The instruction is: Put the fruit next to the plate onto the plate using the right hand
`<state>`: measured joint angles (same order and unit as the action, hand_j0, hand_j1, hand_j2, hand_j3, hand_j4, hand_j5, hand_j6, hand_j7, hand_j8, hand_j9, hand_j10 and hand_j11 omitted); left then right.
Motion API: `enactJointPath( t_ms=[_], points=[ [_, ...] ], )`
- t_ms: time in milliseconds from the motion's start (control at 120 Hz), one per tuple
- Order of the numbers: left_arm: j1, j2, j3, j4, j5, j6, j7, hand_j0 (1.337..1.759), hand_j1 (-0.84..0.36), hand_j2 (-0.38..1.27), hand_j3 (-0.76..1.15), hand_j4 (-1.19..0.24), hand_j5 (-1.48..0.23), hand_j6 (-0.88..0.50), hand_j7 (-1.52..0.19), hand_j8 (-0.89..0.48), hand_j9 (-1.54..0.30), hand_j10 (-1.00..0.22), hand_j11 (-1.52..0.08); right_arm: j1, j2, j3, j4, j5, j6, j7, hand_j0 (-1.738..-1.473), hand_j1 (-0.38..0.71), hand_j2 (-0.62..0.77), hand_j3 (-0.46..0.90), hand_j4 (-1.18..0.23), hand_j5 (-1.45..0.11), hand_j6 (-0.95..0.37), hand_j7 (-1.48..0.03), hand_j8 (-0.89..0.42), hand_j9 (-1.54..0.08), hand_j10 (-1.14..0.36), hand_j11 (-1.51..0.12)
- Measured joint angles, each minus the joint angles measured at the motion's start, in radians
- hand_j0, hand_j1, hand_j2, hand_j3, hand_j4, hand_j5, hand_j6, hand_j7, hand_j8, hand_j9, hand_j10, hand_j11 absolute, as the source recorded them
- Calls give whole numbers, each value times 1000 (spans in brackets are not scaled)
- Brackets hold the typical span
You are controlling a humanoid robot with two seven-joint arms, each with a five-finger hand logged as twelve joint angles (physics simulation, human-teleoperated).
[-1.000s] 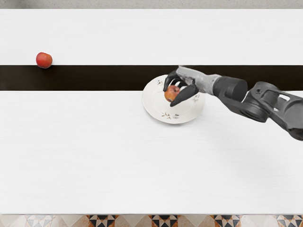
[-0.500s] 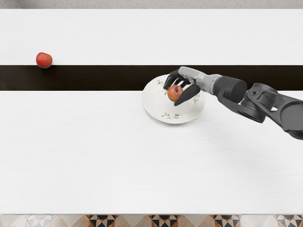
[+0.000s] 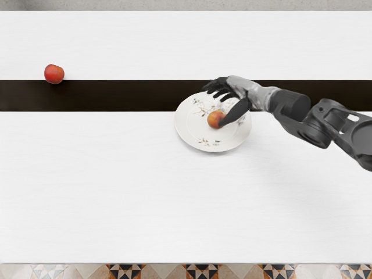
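Fruit on the plate, your robot hand open above it.

Your right robot hand (image 3: 232, 96) hangs with fingers spread and holds nothing. Its thumb lies just beside the fruit (image 3: 215, 119), which rests on the plate (image 3: 195, 132) under the hand. Judge the fruit small, round, firm and smooth: light, but ready to roll, so any grip should close across its widest middle. Behind the hand the plate's far edge crosses into the dark strip (image 3: 116, 96). Open counter (image 3: 174, 192) lies on the hand's near side, and another fruit (image 3: 54, 74) sits far to its left.
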<state>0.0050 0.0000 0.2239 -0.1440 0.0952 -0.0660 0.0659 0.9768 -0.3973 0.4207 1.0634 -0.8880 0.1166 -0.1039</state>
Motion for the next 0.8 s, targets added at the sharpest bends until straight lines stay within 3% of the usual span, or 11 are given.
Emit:
enactJointPath(
  t_ms=[267, 450, 800],
  points=[
    [1, 0, 0, 0, 0, 0, 0, 1658, 55, 49, 0, -245, -318, -245, -318, -245, -318, -245, -318, 4, -157, 34, 15, 335, 242, 63, -1658, -207, -16, 0, -124, -160, -122, -160, -121, -161, -124, -161],
    [1, 0, 0, 0, 0, 0, 0, 1658, 55, 49, 0, -245, -318, -245, -318, -245, -318, -245, -318, -13, -287, 41, 17, 570, 444, 64, -1658, -261, -11, 0, -77, -99, -76, -99, -75, -99, -76, -99],
    [0, 0, 0, 0, 1, 0, 0, 1658, 55, 49, 0, -245, -318, -245, -318, -245, -318, -245, -318, -106, -476, 35, 14, 793, 493, 56, -1658, -295, -7, 0, -46, -60, -46, -60, -45, -60, -46, -60]
  ],
)
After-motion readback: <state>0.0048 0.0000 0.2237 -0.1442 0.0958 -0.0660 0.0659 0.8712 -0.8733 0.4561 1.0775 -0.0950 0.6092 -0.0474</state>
